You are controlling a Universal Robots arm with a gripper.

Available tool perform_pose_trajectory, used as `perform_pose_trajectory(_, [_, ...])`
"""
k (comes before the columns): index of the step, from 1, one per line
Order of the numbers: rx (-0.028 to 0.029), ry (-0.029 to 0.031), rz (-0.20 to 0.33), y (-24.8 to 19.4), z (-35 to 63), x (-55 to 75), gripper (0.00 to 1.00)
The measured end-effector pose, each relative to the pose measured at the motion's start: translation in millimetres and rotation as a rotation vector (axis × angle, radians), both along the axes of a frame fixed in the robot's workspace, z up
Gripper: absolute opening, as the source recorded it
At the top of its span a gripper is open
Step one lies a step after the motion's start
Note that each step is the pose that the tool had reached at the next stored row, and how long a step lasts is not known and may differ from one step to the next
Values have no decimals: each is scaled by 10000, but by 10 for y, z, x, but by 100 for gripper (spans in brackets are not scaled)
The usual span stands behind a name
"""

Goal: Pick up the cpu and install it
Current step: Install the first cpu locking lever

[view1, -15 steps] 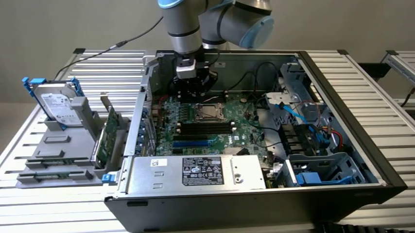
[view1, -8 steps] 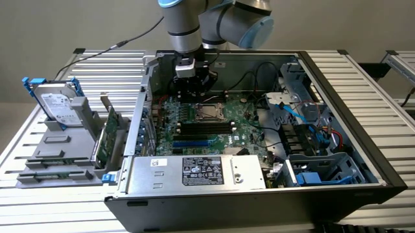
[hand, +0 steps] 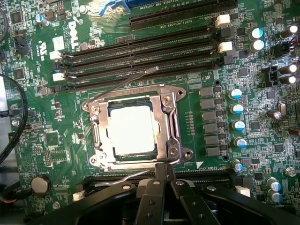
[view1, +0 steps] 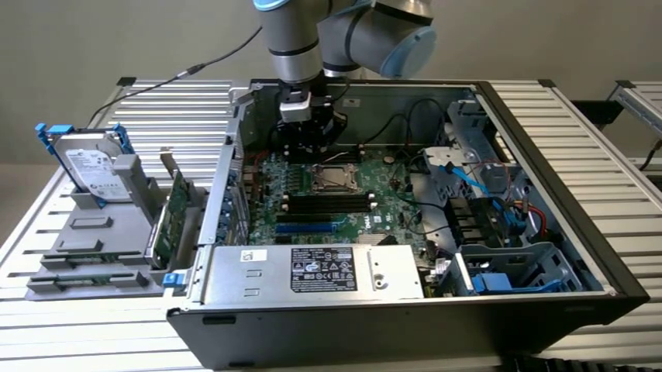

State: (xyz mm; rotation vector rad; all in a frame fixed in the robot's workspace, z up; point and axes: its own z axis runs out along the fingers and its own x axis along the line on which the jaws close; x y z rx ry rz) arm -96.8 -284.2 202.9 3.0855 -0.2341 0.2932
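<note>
**CPU seated in socket; gripper hovering at the frame edge**

Nearest the exterior camera, the computer case [view1: 414, 329] is lying open, with the labelled power supply [view1: 310, 271] sitting along its front wall. Behind it, the green motherboard [view1: 388, 205] is showing its black memory slots [view1: 329, 203].

Just beyond the slots, the cpu [hand: 132, 130] is lying flat inside the metal socket frame [hand: 169, 124], its pale top plate facing up and appearing square to the opening. A thin lever wire [hand: 119, 84] is slanting away from the frame toward the slots; whether it is latched cannot be told.

Farther back, the gripper [hand: 164, 172] is hanging just beside the frame's edge. Its jaws are pressing together and gripping nothing.

Judgement: pick-up and placement are looking done, and the work is standing at the seating and securing stage. Any further contact at the socket is calling for a light, straight approach, keeping off the chip's top plate and the small capacitors [hand: 237, 108] beside the frame.

Well apart, at the exterior view's left, a hard drive [view1: 91, 167] is standing in a grey rack [view1: 88, 256].
</note>
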Motion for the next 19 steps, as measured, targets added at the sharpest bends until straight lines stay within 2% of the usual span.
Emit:
perform_pose_trajectory(3, [-32,6,2,-2,-1,-2,11])
perform_pose_trajectory(6, [-22,-13,0,-2,-12,2,11])
perform_pose_trajectory(9, [-17,-16,-2,-21,-19,5,11])
perform_pose_trajectory(14, [-18,-19,1,-87,-19,6,11])
perform_pose_trajectory(19, [-10,-17,0,-96,-18,6,11])
